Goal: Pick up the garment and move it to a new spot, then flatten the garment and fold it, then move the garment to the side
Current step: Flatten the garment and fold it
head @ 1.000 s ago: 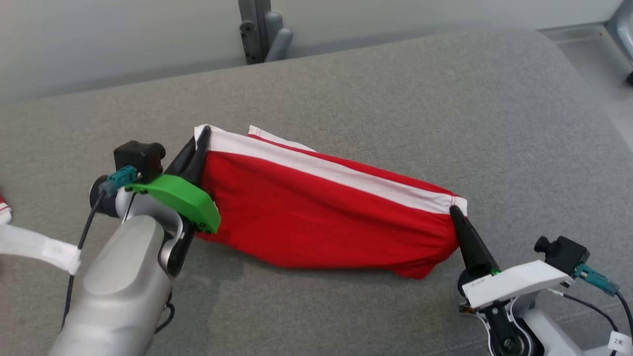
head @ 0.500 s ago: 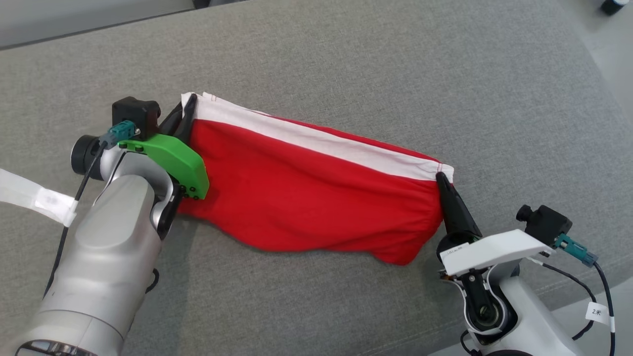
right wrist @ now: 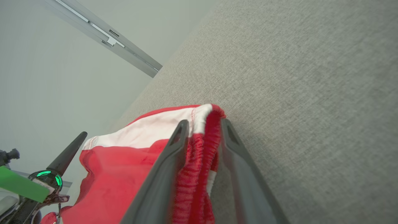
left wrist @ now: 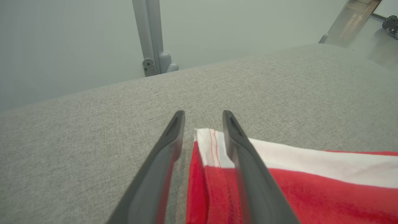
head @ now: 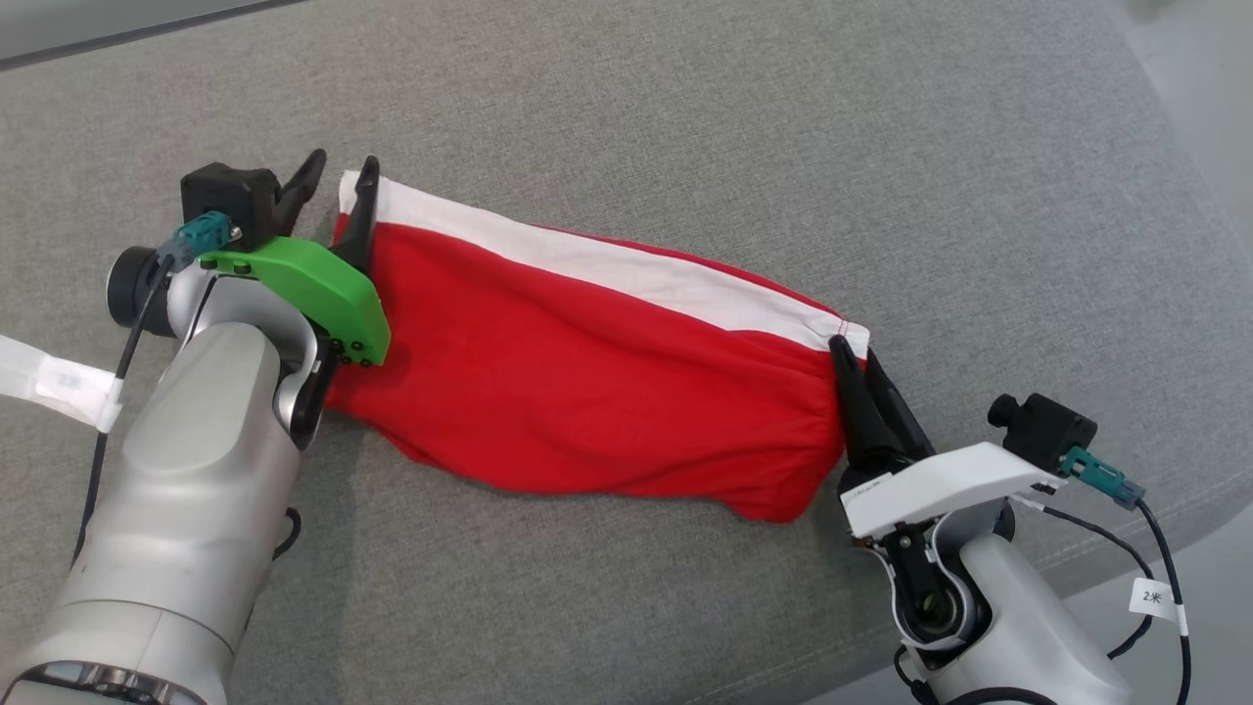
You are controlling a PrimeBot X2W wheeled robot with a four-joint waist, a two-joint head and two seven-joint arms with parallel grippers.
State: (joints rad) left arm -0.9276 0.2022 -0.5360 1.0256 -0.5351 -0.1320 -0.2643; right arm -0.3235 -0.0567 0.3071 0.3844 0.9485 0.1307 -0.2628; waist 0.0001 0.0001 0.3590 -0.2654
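Observation:
A red garment (head: 587,372) with a white band along its far edge lies stretched out on the grey cushion (head: 783,147). At its left end my left gripper (head: 338,181) is open. In the left wrist view the garment's white corner (left wrist: 211,146) lies on the cushion between and under the left gripper's (left wrist: 203,115) parted fingers. My right gripper (head: 854,354) is at the right end, its fingers slightly apart. There the red gathered hem (right wrist: 202,146) still sits loosely between the right gripper's (right wrist: 204,122) fingers.
The cushion's right edge drops to pale floor (head: 1214,558). A white strap (head: 49,377) lies at the far left. Behind the cushion stand a grey post (left wrist: 149,37) and a plain wall.
Both grippers were shut on the garment's ends and have now parted their fingers. The garment has settled flatter on the cushion. The head camera has tilted down, shifting the whole picture.

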